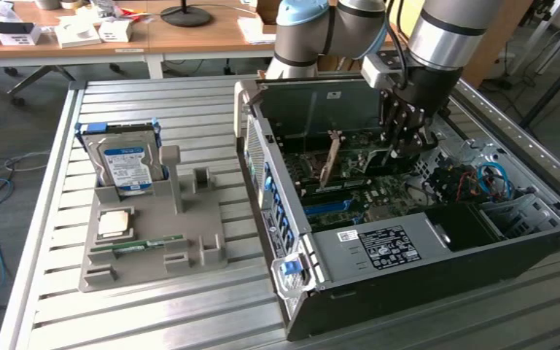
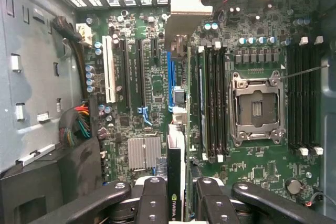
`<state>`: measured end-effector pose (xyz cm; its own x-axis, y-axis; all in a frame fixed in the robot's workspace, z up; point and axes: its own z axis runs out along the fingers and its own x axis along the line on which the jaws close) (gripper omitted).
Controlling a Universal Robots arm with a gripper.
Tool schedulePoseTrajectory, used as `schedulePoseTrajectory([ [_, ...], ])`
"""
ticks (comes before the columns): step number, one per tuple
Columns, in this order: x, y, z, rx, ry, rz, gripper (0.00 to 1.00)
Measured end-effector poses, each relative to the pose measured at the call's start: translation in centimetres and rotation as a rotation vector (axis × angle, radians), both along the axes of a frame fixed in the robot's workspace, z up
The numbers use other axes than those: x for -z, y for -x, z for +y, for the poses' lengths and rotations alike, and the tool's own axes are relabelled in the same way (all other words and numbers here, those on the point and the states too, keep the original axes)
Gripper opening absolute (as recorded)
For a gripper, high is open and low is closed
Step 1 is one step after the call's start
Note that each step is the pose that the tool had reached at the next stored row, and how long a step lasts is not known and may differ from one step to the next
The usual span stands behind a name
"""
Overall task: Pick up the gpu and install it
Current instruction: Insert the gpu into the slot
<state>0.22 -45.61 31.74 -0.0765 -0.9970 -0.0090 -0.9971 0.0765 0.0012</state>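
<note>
The gpu (image 2: 177, 145) is a thin dark card seen edge-on in the wrist view, with its pale metal bracket toward the case's rear wall. It stands upright along the blue slot (image 2: 169, 74) on the motherboard; whether it is seated in the slot I cannot tell. My gripper (image 2: 181, 195) is shut on the card's near end, one black finger (image 2: 155, 198) on each side. In the exterior view the gripper (image 1: 404, 146) reaches down into the open computer case (image 1: 378, 292), and the gpu's tan bracket end (image 1: 331, 157) stands up inside it.
The case walls close in around the gripper. An empty processor socket (image 2: 257, 108), memory slots (image 2: 212, 103) and a cable bundle (image 2: 76, 124) lie beside the card. On the slatted table, a grey holder (image 1: 178, 219) carries a hard drive (image 1: 125, 164) and a green RAM stick (image 1: 149, 244).
</note>
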Motion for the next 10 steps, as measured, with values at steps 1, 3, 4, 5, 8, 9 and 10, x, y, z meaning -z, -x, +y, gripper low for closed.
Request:
schedulePoseTrajectory([
  [1, 0.00, 0.0, 0.00, 0.000, 0.0001, 0.0000, 0.26],
  [3, 0.04, 0.2, 0.00, 0.000, -0.0001, -0.0001, 0.26],
  [4, 0.05, 0.4, 0.00, 0.000, -0.0001, -0.0001, 0.26],
  [5, 0.07, 0.6, 0.00, 0.000, -0.0002, -0.0001, 0.26],
  [8, 0.11, 1.2, 0.00, 0.000, -0.0001, 0.0000, 0.26],
  [9, 0.12, 1.3, 0.00, 0.000, -0.0001, 0.0000, 0.26],
  [10, 0.13, 1.4, 0.00, 0.000, -0.0001, -0.0001, 0.26],
])
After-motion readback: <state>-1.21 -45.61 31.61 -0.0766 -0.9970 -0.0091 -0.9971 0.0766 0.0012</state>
